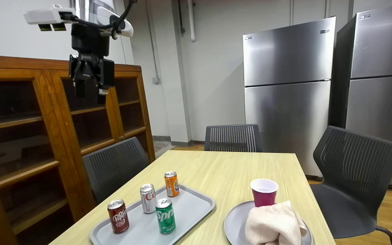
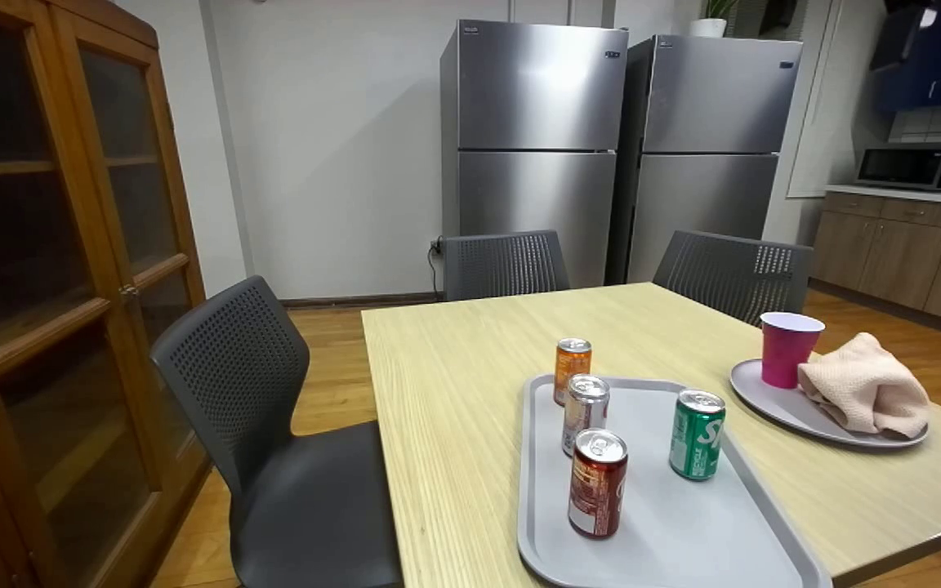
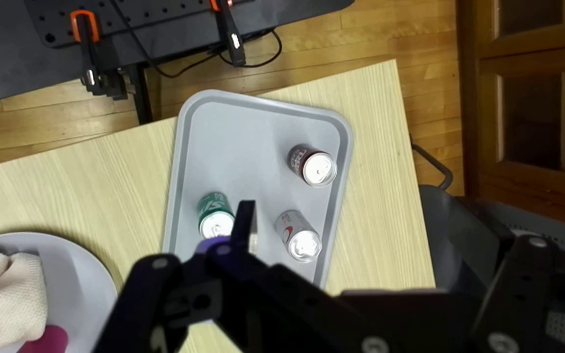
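High above the table, my gripper hangs pointing down with its fingers spread and nothing between them. Beneath it in the wrist view lies a grey tray carrying upright soda cans: a dark red Dr Pepper can, a silver Coke can and a green Sprite can. An orange can stands at the tray's far end in both exterior views; the gripper hides it in the wrist view. One dark finger appears beside the Sprite can in the picture, well above it and not touching.
Beside the tray, a grey plate bears a magenta cup and a crumpled pale pink cloth. Dark chairs surround the wooden table. A glass-doored wooden cabinet stands behind the arm; two steel fridges stand farther back.
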Tool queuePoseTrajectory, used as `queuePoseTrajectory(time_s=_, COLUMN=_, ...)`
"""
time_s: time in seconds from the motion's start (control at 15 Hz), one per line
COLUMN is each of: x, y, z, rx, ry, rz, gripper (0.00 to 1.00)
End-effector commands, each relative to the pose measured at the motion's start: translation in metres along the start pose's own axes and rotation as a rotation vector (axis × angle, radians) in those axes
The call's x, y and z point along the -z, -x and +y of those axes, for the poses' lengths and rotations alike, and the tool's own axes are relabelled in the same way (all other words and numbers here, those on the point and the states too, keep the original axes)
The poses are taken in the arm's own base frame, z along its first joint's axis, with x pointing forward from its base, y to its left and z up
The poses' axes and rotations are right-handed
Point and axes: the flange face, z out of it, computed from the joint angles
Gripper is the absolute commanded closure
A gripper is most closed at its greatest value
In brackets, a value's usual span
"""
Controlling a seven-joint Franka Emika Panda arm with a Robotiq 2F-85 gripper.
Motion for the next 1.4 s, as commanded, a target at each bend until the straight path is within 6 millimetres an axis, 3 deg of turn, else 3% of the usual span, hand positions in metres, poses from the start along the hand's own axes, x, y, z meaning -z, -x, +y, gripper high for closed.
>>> queuePoseTrajectory(time_s=0.0, x=-0.01, y=-0.016, z=0.011, rx=-0.01, ry=0.038, rz=0.055, gripper=0.0)
queuePoseTrajectory(time_s=0.8, x=-0.036, y=-0.075, z=0.054, rx=-0.063, ry=0.109, rz=0.189, gripper=0.0)
queuePoseTrajectory(time_s=1.33, x=-0.063, y=-0.115, z=0.096, rx=-0.147, ry=0.121, rz=0.218, gripper=0.0)
